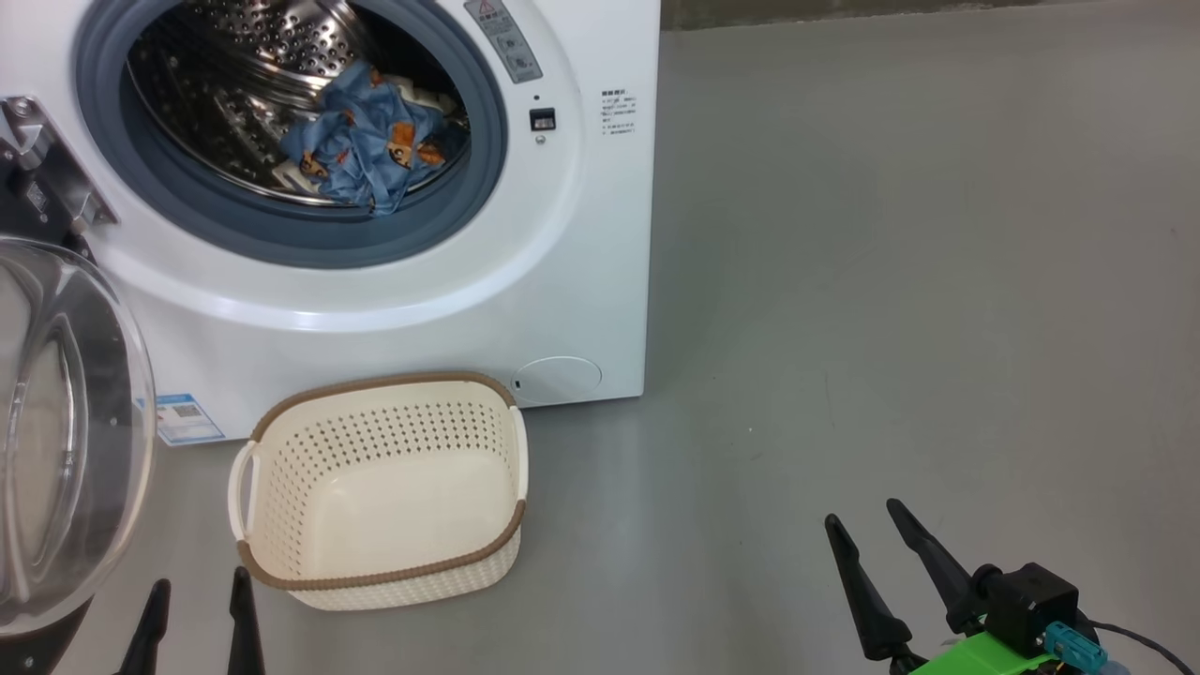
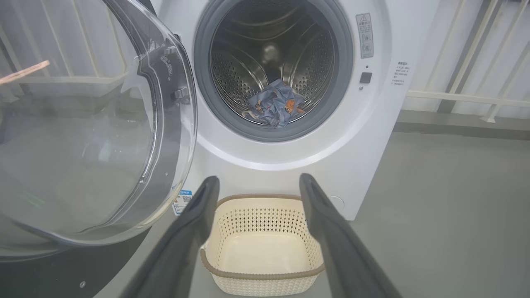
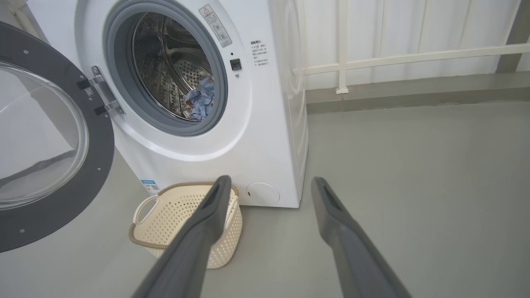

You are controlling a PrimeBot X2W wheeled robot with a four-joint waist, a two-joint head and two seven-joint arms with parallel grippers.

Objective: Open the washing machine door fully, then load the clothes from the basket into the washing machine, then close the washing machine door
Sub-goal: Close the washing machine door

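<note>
The white washing machine (image 1: 562,234) stands with its round door (image 1: 66,431) swung wide to the left, glass dome facing out. Blue clothes with orange prints (image 1: 370,141) lie inside the steel drum; they also show in the left wrist view as the clothes (image 2: 275,105) and in the right wrist view as the clothes (image 3: 201,99). The cream basket (image 1: 384,487) sits on the floor before the machine, with nothing in it. My left gripper (image 1: 199,591) is open at the lower left, near the basket's left handle. My right gripper (image 1: 862,530) is open at the lower right, well clear of the basket.
Grey floor (image 1: 891,281) stretches to the right of the machine. A white railing (image 3: 414,58) and wall run behind it. The open door (image 2: 95,124) fills the space left of the basket (image 2: 261,244), close to my left arm.
</note>
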